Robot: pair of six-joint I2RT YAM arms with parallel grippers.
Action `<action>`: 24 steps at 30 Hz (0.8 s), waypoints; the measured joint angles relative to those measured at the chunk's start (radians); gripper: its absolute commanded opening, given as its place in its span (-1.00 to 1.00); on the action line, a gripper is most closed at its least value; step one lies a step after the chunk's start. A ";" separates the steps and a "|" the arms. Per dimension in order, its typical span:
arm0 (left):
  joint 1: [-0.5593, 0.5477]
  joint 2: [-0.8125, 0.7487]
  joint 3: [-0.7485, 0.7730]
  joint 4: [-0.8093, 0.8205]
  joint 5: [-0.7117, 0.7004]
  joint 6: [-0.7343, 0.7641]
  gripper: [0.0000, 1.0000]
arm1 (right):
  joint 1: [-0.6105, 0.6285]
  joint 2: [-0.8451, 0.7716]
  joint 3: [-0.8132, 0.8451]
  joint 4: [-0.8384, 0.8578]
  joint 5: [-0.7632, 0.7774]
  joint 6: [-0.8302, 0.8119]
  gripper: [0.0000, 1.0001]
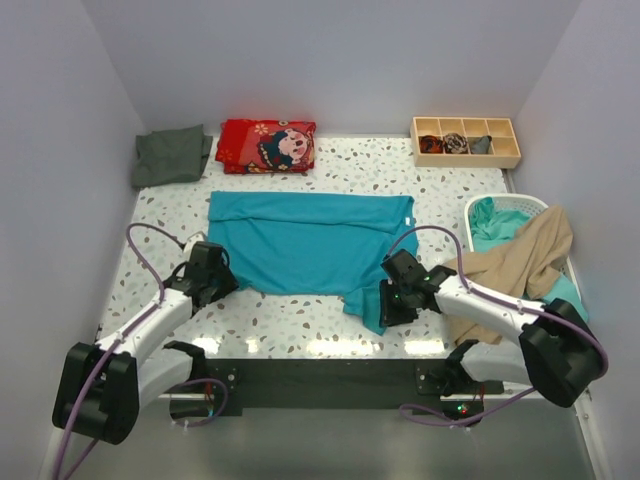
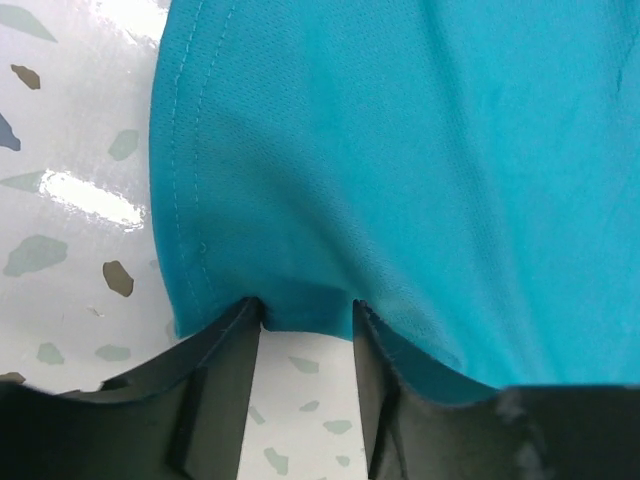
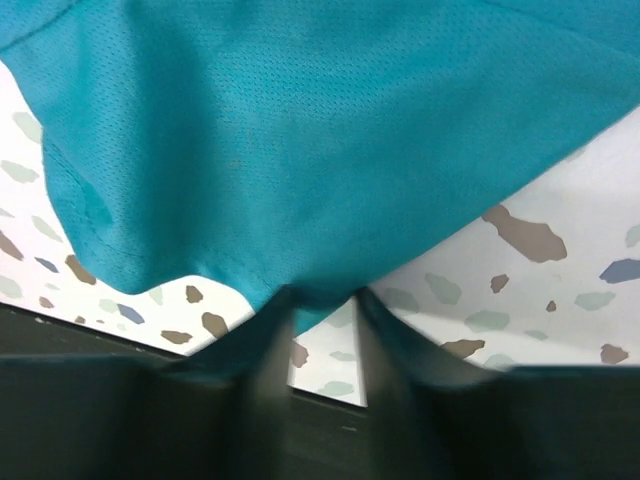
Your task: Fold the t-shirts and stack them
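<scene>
Left wrist puts your left gripper [image 2: 305,318] nearest: fingers apart, tips at the hem of the teal t-shirt [image 2: 400,150], and you cannot tell whether it pinches. Right wrist shows the right gripper [image 3: 325,302] likewise at a puckered corner, grasp unclear. Only top external shows that shirt spread mid-table, the beige t-shirt [image 1: 520,260] draped over the basket [image 1: 500,203], and the grey-green t-shirt [image 1: 170,155] far left.

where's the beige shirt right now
In the top view, the beige t-shirt lies draped over the near rim of the white basket at the table's right edge, on the near side of the wooden tray.
</scene>
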 measured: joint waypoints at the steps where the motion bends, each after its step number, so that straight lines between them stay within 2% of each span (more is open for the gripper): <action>1: 0.000 -0.001 -0.003 0.005 0.000 -0.003 -0.30 | 0.000 0.009 -0.001 0.005 -0.001 0.006 -0.75; 2: 0.000 -0.002 -0.004 0.010 0.001 -0.004 -0.36 | 0.000 0.016 -0.001 0.010 -0.002 0.012 -1.00; 10: -0.001 -0.001 -0.018 0.024 0.024 -0.014 -1.00 | 0.000 0.018 -0.001 0.016 0.006 0.030 -1.00; 20: -0.001 -0.008 -0.019 0.019 0.048 -0.014 -1.00 | 0.000 -0.073 -0.001 -0.033 0.040 0.023 -1.00; 24: -0.002 -0.039 0.000 -0.058 0.082 -0.014 -1.00 | 0.000 -0.125 0.017 -0.069 0.065 0.011 -1.00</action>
